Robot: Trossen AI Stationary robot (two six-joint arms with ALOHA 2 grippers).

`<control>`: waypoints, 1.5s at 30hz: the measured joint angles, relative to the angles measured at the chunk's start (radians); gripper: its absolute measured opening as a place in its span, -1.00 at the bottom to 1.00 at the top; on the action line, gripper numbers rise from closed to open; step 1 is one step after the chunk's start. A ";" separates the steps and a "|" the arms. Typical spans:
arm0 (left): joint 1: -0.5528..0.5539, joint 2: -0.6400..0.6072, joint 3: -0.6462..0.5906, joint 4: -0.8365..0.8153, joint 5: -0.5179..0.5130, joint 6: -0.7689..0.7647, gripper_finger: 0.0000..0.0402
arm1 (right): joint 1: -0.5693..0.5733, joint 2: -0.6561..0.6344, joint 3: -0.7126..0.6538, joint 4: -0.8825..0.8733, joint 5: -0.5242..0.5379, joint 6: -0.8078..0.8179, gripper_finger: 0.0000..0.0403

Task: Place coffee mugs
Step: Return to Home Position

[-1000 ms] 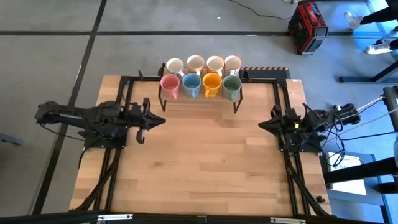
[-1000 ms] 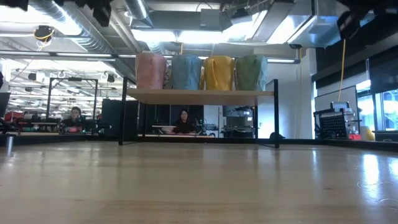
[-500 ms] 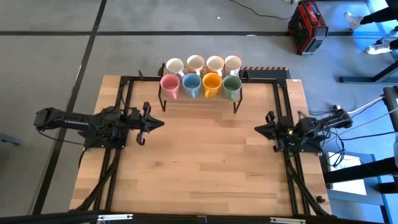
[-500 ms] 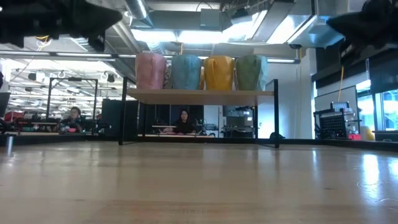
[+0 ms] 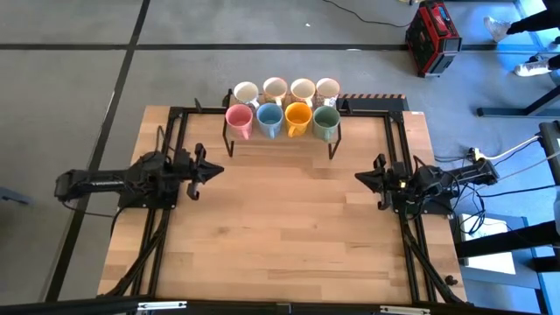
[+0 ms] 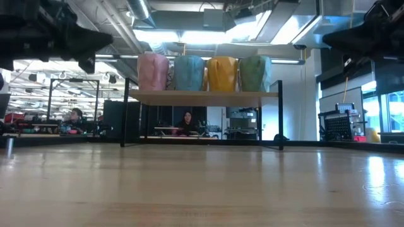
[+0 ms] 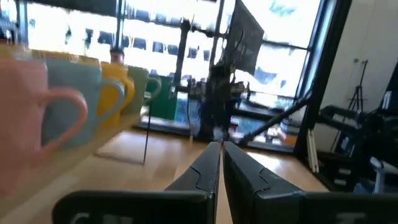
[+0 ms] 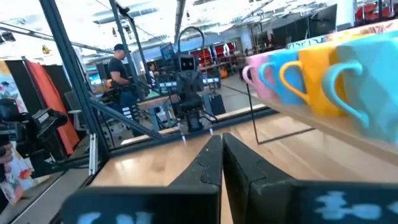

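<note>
Taking the far table edge in the high view as 12 o'clock, all eight small round ceramic coffee mugs stand on the black-framed wooden shelf [image 6: 202,97] at that edge of the light wooden table [image 5: 289,236]. The front row is the pink mug [image 5: 238,116], the light blue mug [image 5: 269,119], the orange mug [image 5: 298,117] and the green mug [image 5: 326,122]. The four white mugs [image 5: 275,88] stand in a row behind them. The long axis of both rows runs from 9 to 3 o'clock.

From the left gripper [image 5: 206,169] the mugs lie at about 1 o'clock, and from the right gripper [image 5: 367,178] at about 11 o'clock, well apart from both. The left one seems slightly nearer. Each gripper holds nothing, its dark fingers [image 7: 208,168] pressed together. I judge the move home only needs to go away from the shelf.

In the low view the white mugs are hidden behind the coloured row, the coloured mugs' handles face the camera, and the arms are cut off at the upper corners.
</note>
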 joint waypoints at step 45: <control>0.004 -0.174 0.001 -0.326 -0.007 -0.026 -0.92 | 0.002 0.005 0.001 -0.096 -0.038 0.032 -0.99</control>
